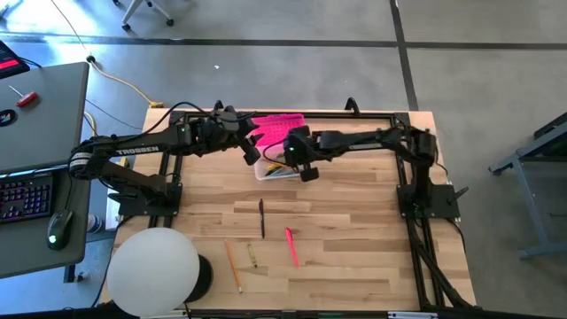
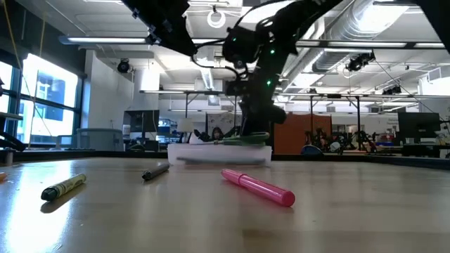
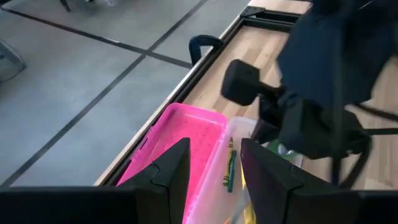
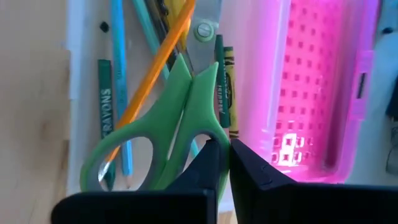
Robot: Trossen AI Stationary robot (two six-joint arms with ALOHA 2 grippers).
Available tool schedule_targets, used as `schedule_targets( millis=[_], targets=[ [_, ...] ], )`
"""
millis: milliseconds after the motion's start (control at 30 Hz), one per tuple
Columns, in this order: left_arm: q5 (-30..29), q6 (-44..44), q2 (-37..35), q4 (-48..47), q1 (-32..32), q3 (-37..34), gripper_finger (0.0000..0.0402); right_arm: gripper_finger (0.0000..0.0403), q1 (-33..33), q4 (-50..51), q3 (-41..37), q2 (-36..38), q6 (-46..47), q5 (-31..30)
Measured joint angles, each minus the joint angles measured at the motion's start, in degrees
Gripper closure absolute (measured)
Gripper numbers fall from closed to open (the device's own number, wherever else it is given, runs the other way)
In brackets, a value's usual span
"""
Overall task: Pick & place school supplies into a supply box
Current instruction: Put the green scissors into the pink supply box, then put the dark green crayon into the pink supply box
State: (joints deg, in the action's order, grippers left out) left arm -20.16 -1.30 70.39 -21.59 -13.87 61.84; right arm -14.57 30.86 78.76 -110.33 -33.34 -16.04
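Note:
The supply box's clear base (image 1: 276, 169) rests on the table near its far edge, with the pink dotted lid (image 1: 279, 129) hinged open behind it. Inside lie pencils and crayons (image 4: 118, 93) and the green-handled scissors (image 4: 183, 106). My right gripper (image 4: 229, 149) is down in the base, shut just above the scissors. My left gripper (image 3: 214, 152) hovers open above the hinge between lid (image 3: 186, 134) and base, touching nothing. A black pen (image 1: 261, 217), a pink marker (image 1: 291, 245), a pencil (image 1: 233, 266) and a green crayon (image 1: 252, 255) lie on the table nearer the front. My right gripper is just above one green handle loop (image 4: 200, 127), with nothing between its two fingers, coming from above and pointing down. The scissors lie flat across the pencils in the clear base, blades toward the box's other end.
A white round dome (image 1: 153, 270) sits at the table's near left corner. A desk with a laptop and keyboard (image 1: 27, 197) stands to the left of the table. The black table frame (image 1: 372, 113) runs along the far edge. Bare wood lies between the box and the loose pens.

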Motion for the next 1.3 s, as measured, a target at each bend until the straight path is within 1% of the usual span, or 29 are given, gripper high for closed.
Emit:
schedule_targets(
  millis=[167,367,467,533,633,733,833,900,967,1033,1100,1200,1300],
  targets=[
    [-0.02,-0.44,0.00,-1.92,0.01,0.00,0.0227,0.0375,0.03,0.70,2.06,-2.21,1.18,0.19],
    [0.07,-1.81,-0.02,-3.62,0.00,0.00,0.0227,0.0324,0.61,1.58,2.92,-1.83,1.66,-0.94],
    [0.09,-2.42,-0.02,-4.46,0.00,0.00,0.0227,0.0305,2.34,6.45,5.86,-1.77,4.12,-5.61],
    [0.07,-2.57,-0.02,-4.53,0.01,0.00,0.0227,0.0298,4.27,13.50,8.83,-1.60,6.35,-6.90],
    [0.08,-3.51,-0.02,-4.54,0.00,0.00,0.0227,0.0295,8.07,24.55,13.27,-0.46,12.00,-4.47],
    [0.07,-3.64,-0.02,-4.54,0.02,0.00,0.0227,0.0299,12.58,32.31,15.70,2.21,19.07,0.30],
    [0.08,-3.73,-0.02,-4.61,0.00,0.00,0.0227,0.0307,18.37,36.54,14.84,6.34,27.60,5.28],
    [0.09,-4.57,-0.04,-5.19,0.00,0.00,0.0227,0.0312,23.12,36.14,12.69,9.86,33.67,7.84],
    [0.09,-5.46,-0.04,-6.06,0.00,0.00,0.0227,0.0317,28.76,33.91,9.02,13.12,38.20,9.69],
    [0.09,-5.49,-0.04,-6.44,0.00,0.00,0.0227,0.0320,34.84,27.36,4.06,15.97,40.60,10.39],
    [0.09,-5.56,-0.04,-6.44,0.00,0.00,0.0227,0.0324,40.60,16.88,-2.02,18.32,41.89,10.25],
    [0.26,-6.10,-0.04,-6.44,0.00,0.00,0.0227,0.0336,47.76,-2.10,-11.31,20.08,42.22,10.46],
    [0.28,-6.49,-0.04,-6.48,0.00,0.00,0.0227,0.0371,52.99,-18.51,-18.67,20.05,42.23,9.58]
  ],
)
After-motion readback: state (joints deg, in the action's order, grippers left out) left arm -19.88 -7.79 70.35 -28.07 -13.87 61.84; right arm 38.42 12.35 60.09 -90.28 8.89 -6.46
